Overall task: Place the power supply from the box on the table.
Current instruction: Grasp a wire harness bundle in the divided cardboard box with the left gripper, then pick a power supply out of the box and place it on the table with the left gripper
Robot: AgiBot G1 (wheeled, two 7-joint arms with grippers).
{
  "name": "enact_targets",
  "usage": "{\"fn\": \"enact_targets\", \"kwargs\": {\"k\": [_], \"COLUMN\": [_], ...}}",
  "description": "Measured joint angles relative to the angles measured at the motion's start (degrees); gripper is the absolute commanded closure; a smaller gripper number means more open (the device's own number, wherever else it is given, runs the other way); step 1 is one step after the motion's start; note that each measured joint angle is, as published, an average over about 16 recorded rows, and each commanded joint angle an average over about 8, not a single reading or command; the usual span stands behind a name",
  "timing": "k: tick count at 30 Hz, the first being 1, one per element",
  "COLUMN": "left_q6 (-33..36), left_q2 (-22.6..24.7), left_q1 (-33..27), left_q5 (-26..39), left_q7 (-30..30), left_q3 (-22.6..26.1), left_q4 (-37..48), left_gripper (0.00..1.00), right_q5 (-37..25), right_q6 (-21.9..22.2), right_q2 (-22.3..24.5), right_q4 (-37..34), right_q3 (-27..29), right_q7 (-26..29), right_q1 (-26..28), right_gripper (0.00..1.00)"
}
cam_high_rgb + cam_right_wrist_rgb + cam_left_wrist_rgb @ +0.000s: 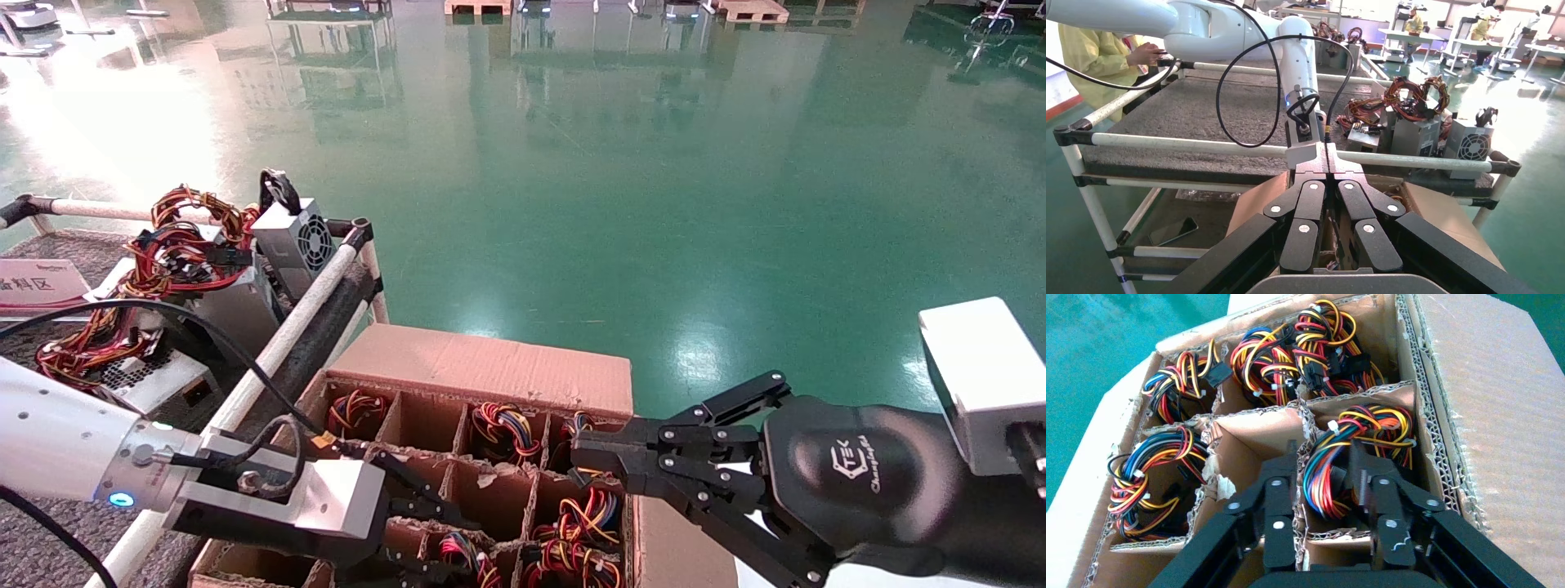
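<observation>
Table lies left of the box, w/ several grey units and wire tangles on its far corner. Box is open, cells mostly filled w/ wire bundles. Left gripper hangs over the box's near side, fingers spread apart, straddling a cell wall w/ one finger beside the power supply, nothing gripped. Right gripper hovers above the box's right edge, fingers pressed together, empty.

Head looks down; wrists close; all share box
</observation>
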Motion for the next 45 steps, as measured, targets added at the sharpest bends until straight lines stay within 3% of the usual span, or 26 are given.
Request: {"fn": "enact_targets", "kwargs": {"k": [27, 45], "left_q6": [1.49, 2.46], "left_q2": [-0.35, -4.13], "left_q1": [-0.76, -2.95], "left_q5": [-2.2, -12.73], "left_q7": [0.9, -1.81], "left_q3": [0.51, -0.41], "left_q4": [2.28, -0.69], "left_gripper": [1.0, 1.0], "right_q5": [0.0, 0.0], "right_q6": [0.0, 0.0], "right_q2": [0.0, 0.0], "right_q4": [0.0, 0.0], "right_q3": [0.0, 0.0], "right_q7": [0.0, 0.0], "right_q1": [0.0, 0.0], "right_gripper": [1.0, 1.0]}}
